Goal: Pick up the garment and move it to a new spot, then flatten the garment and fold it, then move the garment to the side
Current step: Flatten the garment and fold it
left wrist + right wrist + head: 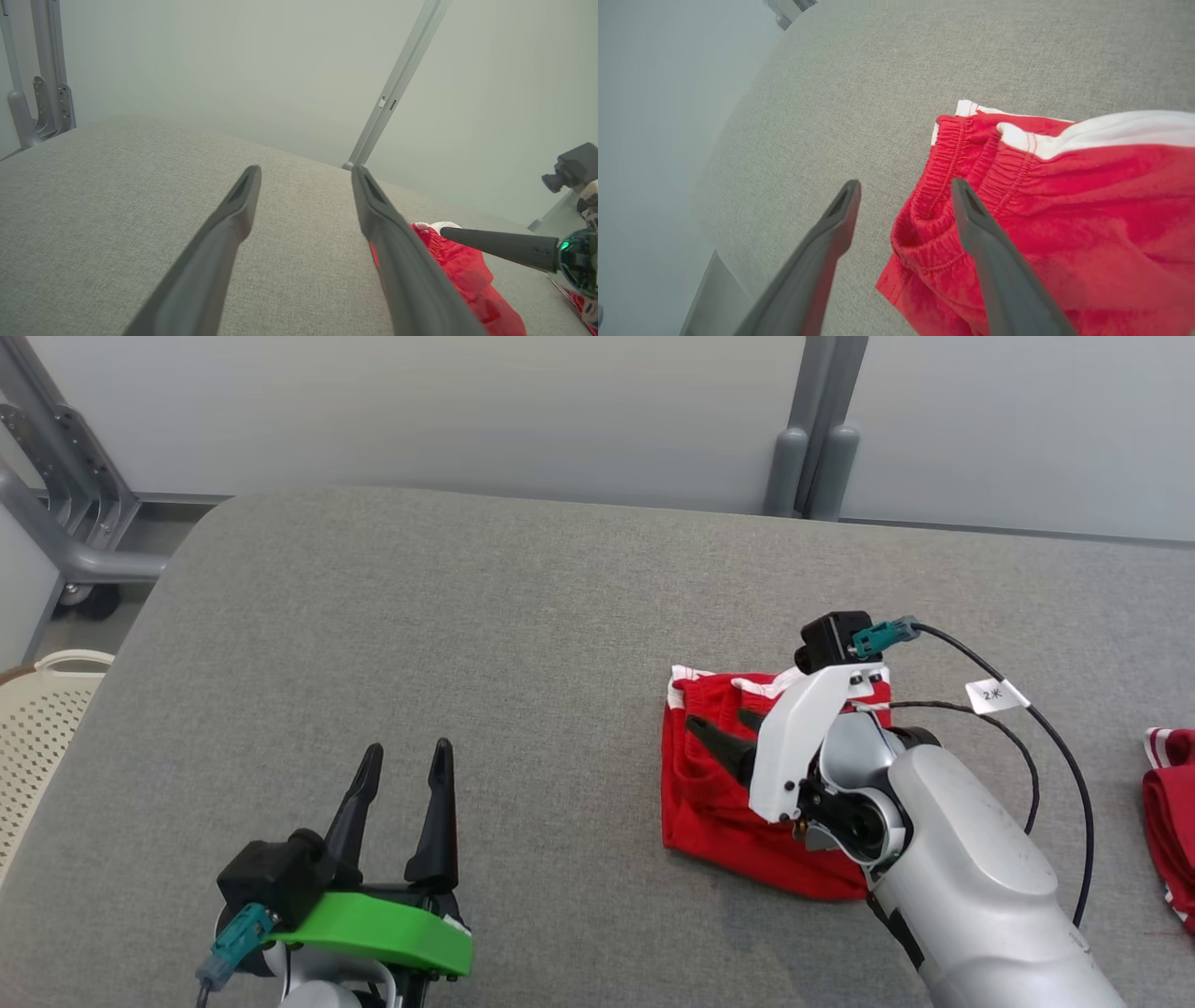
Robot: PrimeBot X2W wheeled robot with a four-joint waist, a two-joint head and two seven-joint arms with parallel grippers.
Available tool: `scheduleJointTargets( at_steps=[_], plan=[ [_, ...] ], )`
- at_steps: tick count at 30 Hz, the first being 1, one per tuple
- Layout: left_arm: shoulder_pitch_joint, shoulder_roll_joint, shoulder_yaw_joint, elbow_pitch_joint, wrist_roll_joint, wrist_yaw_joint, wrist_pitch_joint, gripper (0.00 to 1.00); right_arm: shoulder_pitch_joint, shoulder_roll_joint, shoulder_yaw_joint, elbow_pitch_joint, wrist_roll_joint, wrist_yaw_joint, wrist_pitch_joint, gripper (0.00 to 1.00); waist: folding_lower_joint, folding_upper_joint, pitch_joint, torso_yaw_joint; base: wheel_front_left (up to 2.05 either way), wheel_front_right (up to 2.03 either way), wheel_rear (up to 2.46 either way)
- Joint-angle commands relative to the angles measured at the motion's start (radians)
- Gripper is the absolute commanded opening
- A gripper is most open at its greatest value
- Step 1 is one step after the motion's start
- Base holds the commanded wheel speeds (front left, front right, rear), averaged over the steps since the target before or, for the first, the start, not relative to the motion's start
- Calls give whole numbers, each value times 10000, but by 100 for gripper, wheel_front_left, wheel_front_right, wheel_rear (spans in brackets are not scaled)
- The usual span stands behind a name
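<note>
**Red garment on worktop; both claws spread**

The red garment [709, 812], trimmed in white, lies folded on the grey worktop [467, 644], right of centre. The right claw [721, 721] is over the garment's left part, fingers spread and pinching nothing. The left claw [408, 751] is spread and empty at near left, well apart from the garment. Another red cloth [1172, 803] lies at the right edge.

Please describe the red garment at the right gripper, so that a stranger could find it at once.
On the grey table, look right of the middle, under the right gripper. There lies a folded red garment with white trim at its far edge. The other red cloth lies apart, at the table's right edge.
</note>
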Motion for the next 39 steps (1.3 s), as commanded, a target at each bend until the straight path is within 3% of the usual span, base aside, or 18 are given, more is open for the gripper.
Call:
scheduleJointTargets(
  at_steps=[1,11,21,28,39],
  plan=[
    [55,89,30,-9,43,8,-12,100,-89,-39,23,-62,56,4,-165,100,0,58,-86,-110,0,0,0],
    [330,293,-19,-277,105,195,145,100,41,-37,-459,-616,-918,4,-1403,100,0,58,-442,-880,0,0,0],
    [425,413,-221,-512,273,372,332,100,1040,-234,-1622,-1166,-1767,4,-1412,100,0,58,-410,-1534,0,0,0],
    [247,421,-301,-574,290,344,397,100,1403,-398,-2154,-1184,-2305,4,-1297,100,0,58,-98,-1405,0,0,0],
    [-108,361,-297,-489,333,288,298,100,1017,-412,-3147,-36,-2913,4,-1148,100,0,58,648,-557,0,0,0]
  ],
)
